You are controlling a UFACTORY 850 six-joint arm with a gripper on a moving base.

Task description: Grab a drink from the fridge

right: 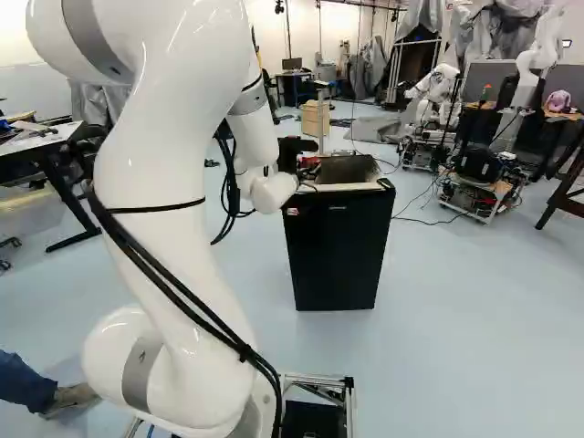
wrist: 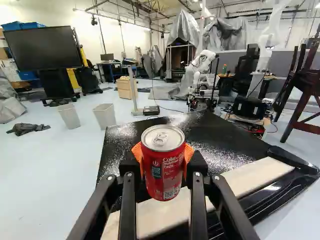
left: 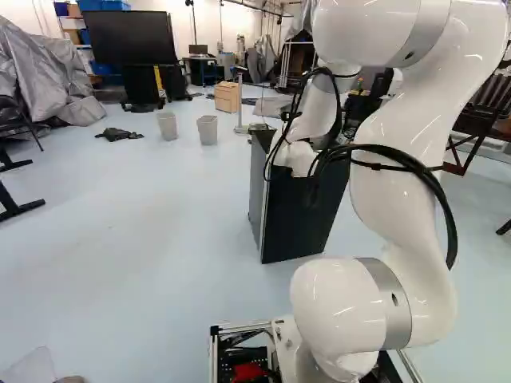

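Observation:
In the right base view my gripper (right: pixel 297 157) is over the fridge's top, partly hidden by the arm's white end. Seen from the wrist, the gripper (wrist: pixel 162 162) is shut on a red soda can (wrist: pixel 162 172), an orange pad at each side of it. The can is upright with its lid and tab facing up; whether its bottom rests on anything I cannot tell. Beneath and beyond it lies the black top of the small fridge (wrist: pixel 220 145), with a pale strip along one edge. The fridge (right: pixel 336 251) stands on the floor, its dark door closed in the right base view.
Two grey bins (left: pixel 207 130) and a wooden box (left: pixel 227 96) stand beyond the fridge, near a post. Another robot (right: pixel 438 100) is at the back, with a wheeled cart (right: pixel 479 187) closer. A table (right: pixel 41 141) is at the left of the right base view.

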